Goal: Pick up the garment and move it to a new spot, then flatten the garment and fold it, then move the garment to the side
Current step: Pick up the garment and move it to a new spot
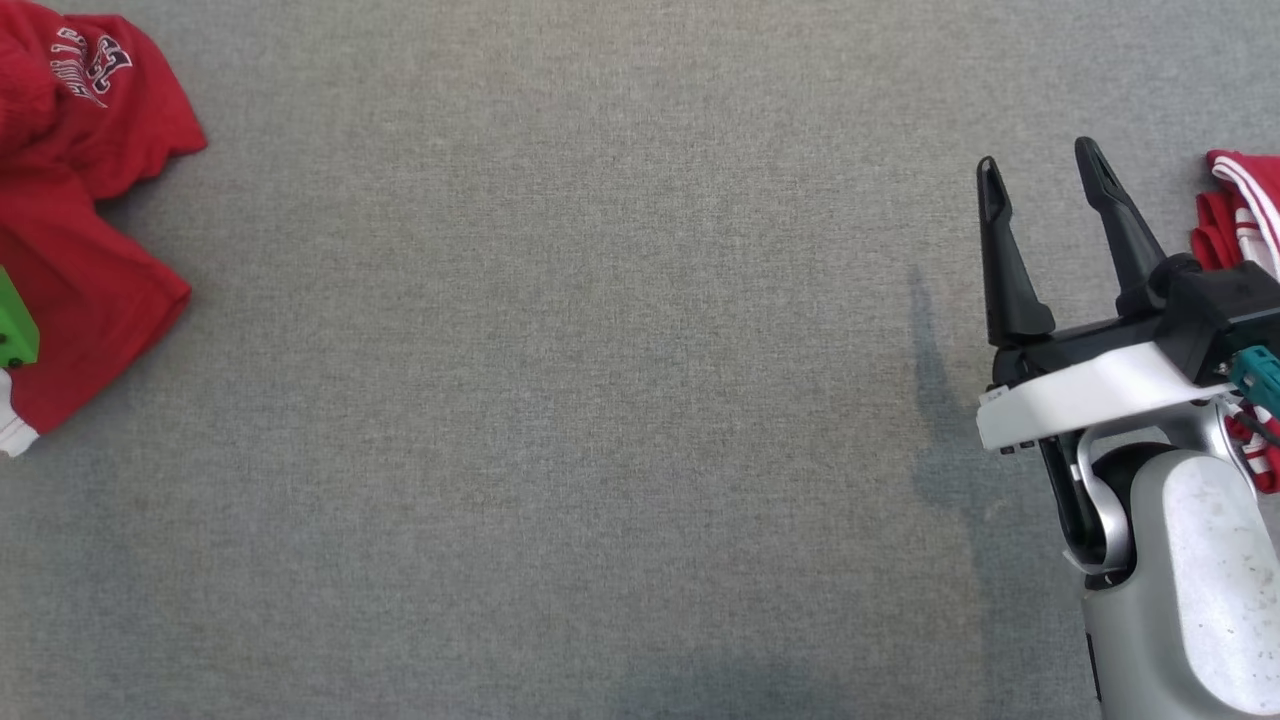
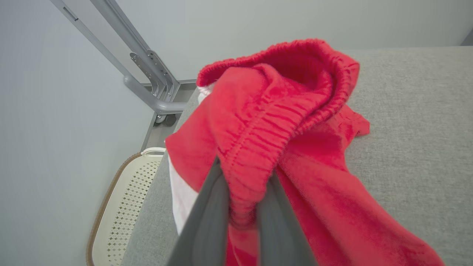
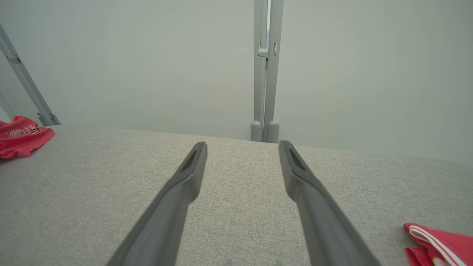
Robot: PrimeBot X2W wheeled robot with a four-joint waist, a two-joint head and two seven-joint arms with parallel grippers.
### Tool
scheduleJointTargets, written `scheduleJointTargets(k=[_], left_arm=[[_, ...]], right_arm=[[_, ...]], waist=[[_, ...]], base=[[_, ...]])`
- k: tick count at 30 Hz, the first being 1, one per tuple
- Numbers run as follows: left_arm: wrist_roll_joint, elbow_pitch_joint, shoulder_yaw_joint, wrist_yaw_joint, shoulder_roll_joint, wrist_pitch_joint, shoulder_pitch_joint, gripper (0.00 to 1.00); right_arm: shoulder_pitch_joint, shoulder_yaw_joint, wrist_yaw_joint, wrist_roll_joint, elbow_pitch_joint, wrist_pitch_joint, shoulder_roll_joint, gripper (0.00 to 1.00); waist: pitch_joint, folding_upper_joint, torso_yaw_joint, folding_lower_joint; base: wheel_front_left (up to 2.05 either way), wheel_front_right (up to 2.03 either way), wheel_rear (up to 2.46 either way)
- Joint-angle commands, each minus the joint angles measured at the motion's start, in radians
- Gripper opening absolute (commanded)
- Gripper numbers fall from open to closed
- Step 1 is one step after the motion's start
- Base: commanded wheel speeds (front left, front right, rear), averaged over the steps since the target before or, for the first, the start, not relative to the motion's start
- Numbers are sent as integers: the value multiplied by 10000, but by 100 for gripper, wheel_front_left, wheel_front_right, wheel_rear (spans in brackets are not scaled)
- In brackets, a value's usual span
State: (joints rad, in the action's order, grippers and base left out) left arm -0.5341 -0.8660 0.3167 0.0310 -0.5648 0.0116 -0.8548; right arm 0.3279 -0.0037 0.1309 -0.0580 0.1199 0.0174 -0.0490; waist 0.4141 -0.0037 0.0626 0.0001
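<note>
Bottom centre, the left gripper [image 2: 246, 170] clenches its fingers on the elastic waistband of the crumpled red fleece garment [image 1: 90, 230], upper left on the grey fabric bench [image 1: 600, 400]. The right gripper [image 1: 1040, 160], right of frame, has fingers spread, empty.

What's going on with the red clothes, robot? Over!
Left gripper shut on red garment, at the waistband. Right gripper open, holding nothing. Striped red cloth beside it, not blocking.
</note>
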Motion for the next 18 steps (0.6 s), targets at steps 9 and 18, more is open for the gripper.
scheduleJointTargets(k=[9,18], left_arm=[[484,620,455,145,-452,181,-455,0],[748,1900,1125,404,-188,475,-258,0]], right_arm=[[-525,9,-4,-440,-761,474,-32,100],[-1146,-22,-4,-778,-1317,785,-32,100]], waist=[[-1553,37,-151,-1],[-2829,37,-452,-1]], base=[[0,0,0],[0,0,0]])
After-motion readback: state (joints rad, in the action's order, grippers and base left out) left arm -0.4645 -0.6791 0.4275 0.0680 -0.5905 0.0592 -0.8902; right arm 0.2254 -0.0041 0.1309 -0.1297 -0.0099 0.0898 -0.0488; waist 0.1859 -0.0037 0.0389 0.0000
